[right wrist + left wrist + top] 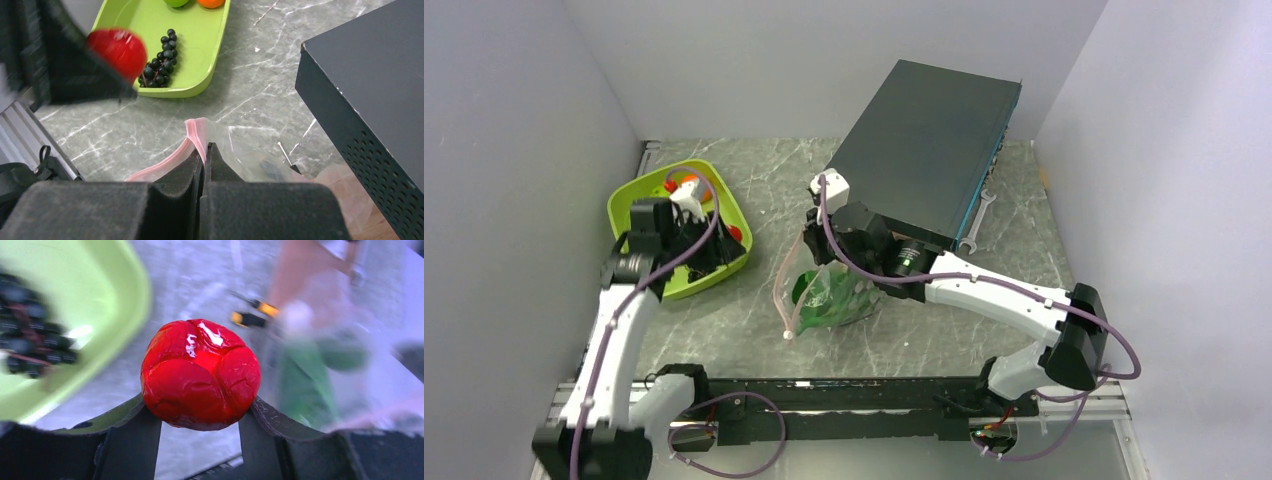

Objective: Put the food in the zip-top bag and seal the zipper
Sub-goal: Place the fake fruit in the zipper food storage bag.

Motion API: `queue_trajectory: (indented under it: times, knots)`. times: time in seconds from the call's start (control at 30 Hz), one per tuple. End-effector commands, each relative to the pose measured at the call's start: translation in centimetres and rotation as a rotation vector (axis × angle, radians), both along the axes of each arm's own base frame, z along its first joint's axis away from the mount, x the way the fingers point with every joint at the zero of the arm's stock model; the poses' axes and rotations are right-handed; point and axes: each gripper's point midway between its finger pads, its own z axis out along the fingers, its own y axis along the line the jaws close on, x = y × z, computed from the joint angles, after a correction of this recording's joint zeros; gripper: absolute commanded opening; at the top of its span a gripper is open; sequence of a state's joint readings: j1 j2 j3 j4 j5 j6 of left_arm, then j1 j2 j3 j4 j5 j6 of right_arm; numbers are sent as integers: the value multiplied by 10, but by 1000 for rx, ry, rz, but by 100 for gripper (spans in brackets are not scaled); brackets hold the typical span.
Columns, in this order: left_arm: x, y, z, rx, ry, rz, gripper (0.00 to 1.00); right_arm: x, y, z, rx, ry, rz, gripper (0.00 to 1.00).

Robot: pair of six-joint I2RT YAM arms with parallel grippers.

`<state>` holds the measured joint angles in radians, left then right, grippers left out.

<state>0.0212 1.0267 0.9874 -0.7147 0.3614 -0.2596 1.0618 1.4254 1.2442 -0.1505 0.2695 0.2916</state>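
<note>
Gripping red fruit (200, 372) across its middle: left pincer (200, 407), near tray (639, 200) edge. Fruit looks light, glossy, round, so likely slippery; hold on widest part is safest. Right pincer (205, 155) clamped on zipper (192, 132), holding mouth up. Bag (789, 275) mid-counter, greens (834, 298) inside. Film thin and floppy: handle by strip only. Grapes (162, 65) in tray.
</note>
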Motion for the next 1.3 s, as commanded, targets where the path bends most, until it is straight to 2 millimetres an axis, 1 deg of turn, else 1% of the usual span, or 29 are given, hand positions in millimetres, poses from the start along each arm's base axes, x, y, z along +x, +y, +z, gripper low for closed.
queue_trajectory:
  times: [0.0, 0.1, 0.17, 0.3, 0.33, 0.5, 0.6, 0.67, 0.73, 0.83, 0.9, 0.97, 1.03, 1.17, 1.27]
  knots:
    - [-65, -71, 27, -289, -27, -233, 23, 11, 6, 25, 43, -35, -38, 0]
    - [-95, -89, 32, -330, -24, -298, 21, 12, 8, 24, 43, -29, -38, 0]
    - [-110, -99, 40, -348, -43, -345, 21, 13, 9, 21, 34, -25, -41, 0]
    - [-134, -122, 63, -409, -70, -469, 22, 8, 13, 19, 9, -35, -31, 0]
    - [-137, -126, 67, -411, -68, -489, 22, 6, 13, 19, 7, -43, -28, 0]
    - [-138, -140, 72, -367, -2, -506, 21, -5, 20, 28, 11, -90, 5, 0]
    - [-136, -150, 59, -337, 83, -524, 22, -13, 22, 35, 24, -128, 14, 0]
    - [-130, -150, 46, -298, 138, -487, 17, -14, 22, 38, 46, -135, 12, 0]
    - [-125, -148, 43, -294, 129, -443, 16, -15, 19, 43, 71, -137, 1, 0]
    - [-125, -151, 51, -353, 78, -440, 19, -16, 14, 50, 103, -147, -6, 0]
    - [-126, -153, 53, -381, 68, -444, 24, -22, 15, 57, 129, -162, 28, 0]
    - [-128, -158, 50, -403, 90, -464, 26, -29, 18, 65, 161, -180, 77, 0]
    - [-128, -163, 43, -410, 128, -481, 26, -34, 18, 69, 181, -201, 112, 0]
    - [-120, -166, 28, -380, 179, -460, 25, -41, 17, 71, 192, -217, 149, 0]
    - [-114, -170, 30, -390, 184, -460, 25, -48, 16, 72, 215, -226, 180, 0]
